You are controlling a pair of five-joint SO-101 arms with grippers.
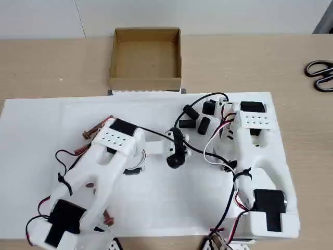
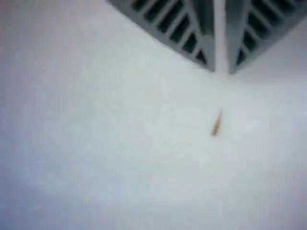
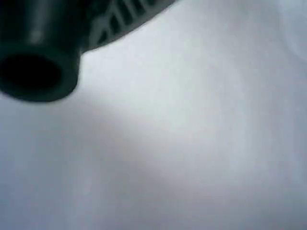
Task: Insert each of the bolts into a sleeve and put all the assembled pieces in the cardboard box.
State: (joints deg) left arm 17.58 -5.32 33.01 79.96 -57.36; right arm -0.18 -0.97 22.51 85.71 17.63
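Early stage: box [image 1: 118, 58] empty, seemingly no bolt yet sleeved; right claw [image 3: 110, 21] grasps a sleeve [image 3: 36, 72], left claw [image 2: 220, 64] clenched over bare sheet, bolts [image 1: 91, 133] loose on the sheet [image 1: 156, 203]

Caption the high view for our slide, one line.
Two SO-101 arms over a white sheet: bolts beside the left arm, black sleeves by the right arm, cardboard box empty.

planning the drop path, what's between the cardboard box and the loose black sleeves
High view: a black cable arcs across the white sheet between the cardboard box and the sleeves.
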